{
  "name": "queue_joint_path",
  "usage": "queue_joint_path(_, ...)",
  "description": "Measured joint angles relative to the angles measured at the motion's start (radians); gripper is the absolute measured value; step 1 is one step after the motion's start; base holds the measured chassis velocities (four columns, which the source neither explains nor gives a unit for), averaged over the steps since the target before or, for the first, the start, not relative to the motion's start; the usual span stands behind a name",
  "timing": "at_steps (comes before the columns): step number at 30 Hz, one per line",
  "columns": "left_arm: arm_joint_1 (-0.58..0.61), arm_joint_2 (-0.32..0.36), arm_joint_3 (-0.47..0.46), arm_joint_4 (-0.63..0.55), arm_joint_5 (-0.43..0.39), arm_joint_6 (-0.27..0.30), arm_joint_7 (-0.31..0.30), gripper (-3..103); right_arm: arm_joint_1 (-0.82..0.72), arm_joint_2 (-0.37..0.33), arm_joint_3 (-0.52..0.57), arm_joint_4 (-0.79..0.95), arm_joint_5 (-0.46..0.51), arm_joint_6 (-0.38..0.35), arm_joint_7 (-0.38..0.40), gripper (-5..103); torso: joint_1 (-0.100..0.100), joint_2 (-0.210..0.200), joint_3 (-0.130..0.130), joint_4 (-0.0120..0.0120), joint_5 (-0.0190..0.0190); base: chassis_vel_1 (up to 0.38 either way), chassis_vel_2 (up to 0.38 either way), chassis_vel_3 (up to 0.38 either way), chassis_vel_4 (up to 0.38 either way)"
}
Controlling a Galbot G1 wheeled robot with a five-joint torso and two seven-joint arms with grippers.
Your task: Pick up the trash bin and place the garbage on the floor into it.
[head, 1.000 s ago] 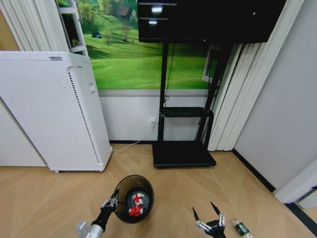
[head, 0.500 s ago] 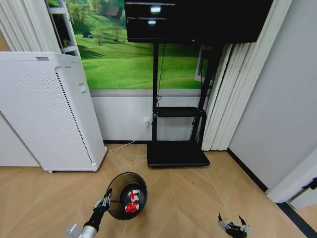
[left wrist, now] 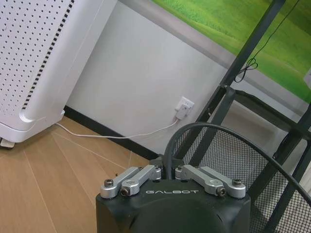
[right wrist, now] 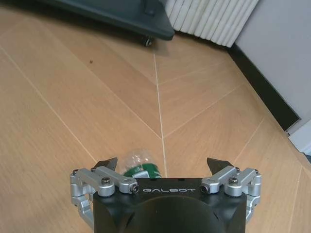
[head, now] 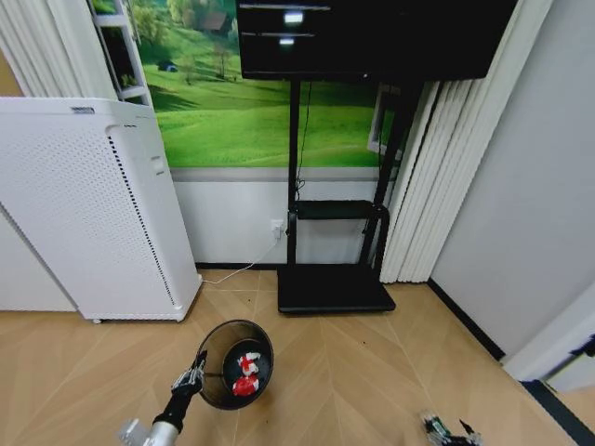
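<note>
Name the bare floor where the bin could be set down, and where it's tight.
Bare floor lies between the trash bin, held by the left gripper, and the open right gripper. Tight around the green bottle between the right gripper's fingers, and by the white appliance.

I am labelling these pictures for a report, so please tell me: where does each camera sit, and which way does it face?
Head view: from the robot's head, looking forward and down at the floor; shows the left gripper holding the trash bin.
Left wrist view: on the left arm, facing the wall; left gripper clamps the trash bin rim.
Right wrist view: on the right arm, facing the floor; open right gripper over the green bottle.
Shared: head and left wrist show the bin.
</note>
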Motion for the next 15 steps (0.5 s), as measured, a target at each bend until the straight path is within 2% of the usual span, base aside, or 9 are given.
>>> queue_joint_path(6,-0.002,-0.005,0.001,0.014,0.000,-0.009,0.004,7,-0.004,-0.033,0.008,-0.032,-0.040,-0.016,-0.060,100,0.000,0.000,0.000,0.0000,0.0001,0.000,0.000,0.000,0.000)
queue_joint_path(15,0.003,-0.007,0.003,0.029,-0.001,-0.020,0.009,7,0.018,-0.090,-0.019,-0.108,-0.076,-0.002,-0.088,100,0.000,0.000,0.000,0.0003,0.0000,0.000,0.000,0.000,0.000)
